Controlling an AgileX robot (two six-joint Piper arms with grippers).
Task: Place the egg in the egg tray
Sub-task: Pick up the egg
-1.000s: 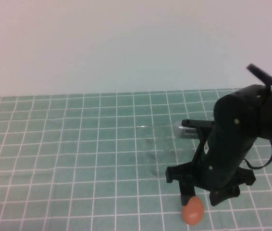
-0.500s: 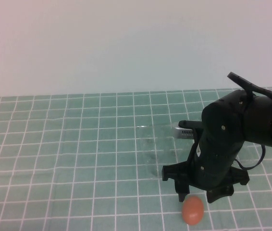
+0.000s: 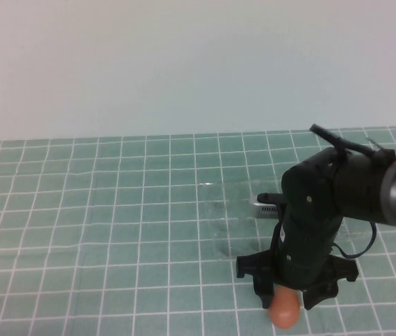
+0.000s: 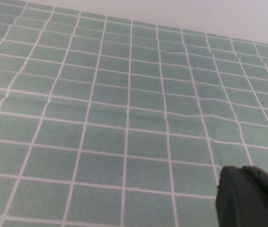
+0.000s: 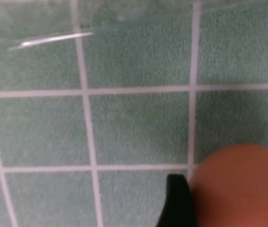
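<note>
Green matting ruled in white squares [image 3: 79, 210] covers the bench, with a plain pale wall behind its far edge. Nearest the front edge, toward the front right corner, the egg [image 3: 284, 311] lies on the mat, orange-brown, its upper part hidden under the right gripper [image 3: 287, 299]. That gripper is down over the egg with its black fingers spread, one on each side; in the right wrist view a dark fingertip [image 5: 176, 201] stands just beside the egg [image 5: 240, 187], though whether it touches cannot be told. Beyond the gripper, toward the middle of the bench, the egg tray [image 3: 229, 213] shows only as a faint, glinting clear outline on the mat, and its cups hold nothing that can be seen. In the right wrist view its near rim is a bright streak [image 5: 53, 39]. Only a dark corner of the left gripper [image 4: 250, 196] shows in the left wrist view, over bare mat; I cannot tell how it is set.
</note>
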